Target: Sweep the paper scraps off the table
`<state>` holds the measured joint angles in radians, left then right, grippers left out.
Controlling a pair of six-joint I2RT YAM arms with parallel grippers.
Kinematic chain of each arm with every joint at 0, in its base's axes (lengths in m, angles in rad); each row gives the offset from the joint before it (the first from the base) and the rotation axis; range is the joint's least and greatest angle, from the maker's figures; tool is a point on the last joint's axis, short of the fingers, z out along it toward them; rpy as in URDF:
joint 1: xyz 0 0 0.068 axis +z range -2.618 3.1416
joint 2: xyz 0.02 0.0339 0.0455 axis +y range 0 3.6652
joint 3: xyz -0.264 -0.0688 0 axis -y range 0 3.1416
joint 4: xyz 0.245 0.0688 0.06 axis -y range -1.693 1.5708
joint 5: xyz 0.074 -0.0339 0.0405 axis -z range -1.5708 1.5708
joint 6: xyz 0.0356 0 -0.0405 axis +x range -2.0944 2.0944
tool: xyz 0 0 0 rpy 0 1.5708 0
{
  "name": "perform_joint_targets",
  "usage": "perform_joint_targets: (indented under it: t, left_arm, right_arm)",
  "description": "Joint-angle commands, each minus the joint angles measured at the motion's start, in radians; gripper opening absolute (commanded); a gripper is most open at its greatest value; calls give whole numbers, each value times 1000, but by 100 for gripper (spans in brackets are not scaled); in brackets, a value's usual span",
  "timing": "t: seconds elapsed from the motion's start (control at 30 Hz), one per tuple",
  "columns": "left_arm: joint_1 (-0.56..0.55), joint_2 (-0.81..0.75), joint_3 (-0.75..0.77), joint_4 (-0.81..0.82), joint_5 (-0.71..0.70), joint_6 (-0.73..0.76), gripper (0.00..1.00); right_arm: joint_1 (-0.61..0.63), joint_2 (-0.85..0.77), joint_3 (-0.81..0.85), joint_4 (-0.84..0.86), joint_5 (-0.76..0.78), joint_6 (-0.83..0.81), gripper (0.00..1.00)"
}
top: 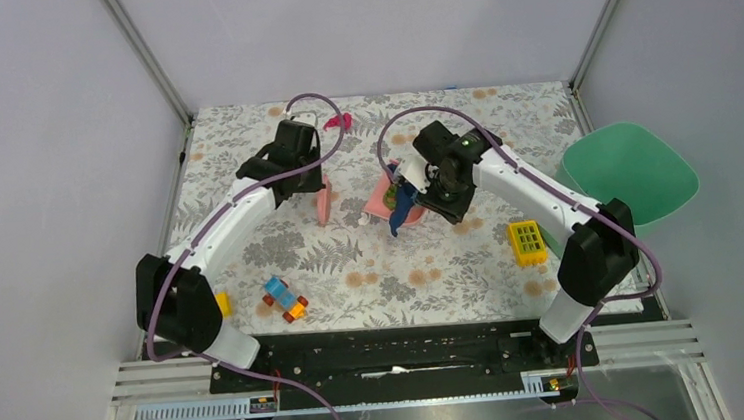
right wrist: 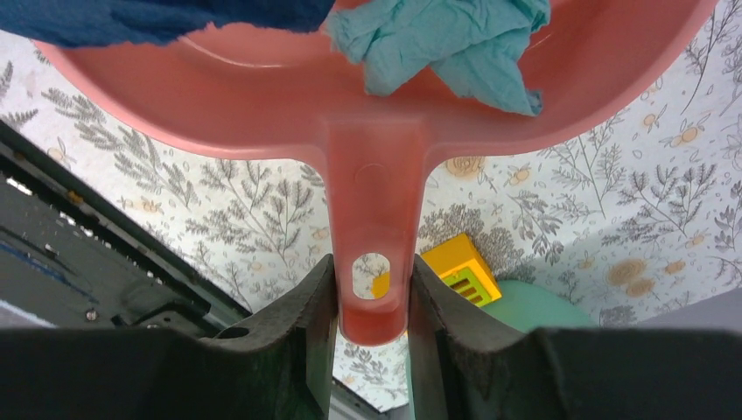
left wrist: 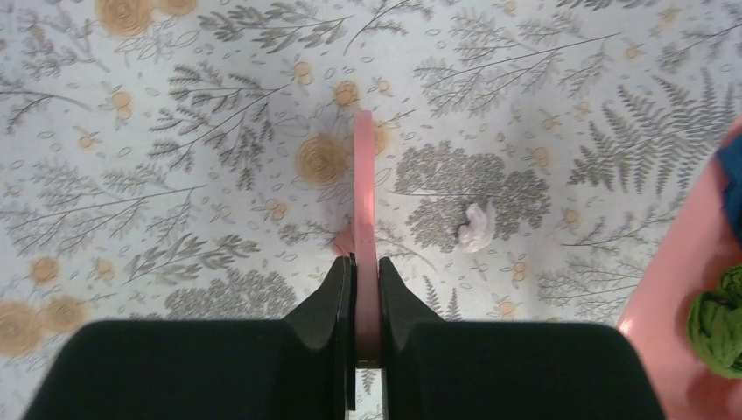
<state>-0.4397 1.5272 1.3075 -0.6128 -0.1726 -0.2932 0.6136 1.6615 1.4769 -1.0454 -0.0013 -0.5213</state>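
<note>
Pale grey walls (top: 373, 19) close in the back and both sides, with slanting aluminium posts (top: 145, 52) at the far corners. The counter (top: 353, 272) wears a white cloth printed with grey ferns and orange flowers. Silver rails (top: 659, 338) and a black plate (top: 409, 352) run along its near edge. A green tub (top: 631, 175) sits off the right edge. The light is soft and even.

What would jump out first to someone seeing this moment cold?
A pink plastic dustpan is held over mid-table, its handle clamped in the right hand, with a crumpled dark blue paper scrap and a teal paper scrap inside. To its left, the left hand grips a thin pink plastic scraper edge-on, and a small white paper scrap lies on the fern-printed table between the two.
</note>
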Motion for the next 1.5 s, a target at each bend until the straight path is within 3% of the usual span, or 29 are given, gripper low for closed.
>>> perform_joint_targets:
  t: [0.0, 0.37, 0.83, 1.17, 1.47]
  left_arm:
    - [4, -42, -71, 168, 95, -24, 0]
    - [4, -21, -85, 165, 148, -24, 0]
    - [4, -13, -83, 150, 148, -15, 0]
    - [2, -4, -81, 143, 168, -17, 0]
    - [3, 7, -78, 136, 191, -13, 0]
  right_arm:
    - [8, -53, 74, -149, -3, -36, 0]
    - [6, -120, 318, -429, 65, -100, 0]
    - [-20, -309, 248, -437, 157, -110, 0]
    - [-338, -292, 324, -438, 56, -180, 0]
    - [-511, -243, 370, -439, -45, -203, 0]
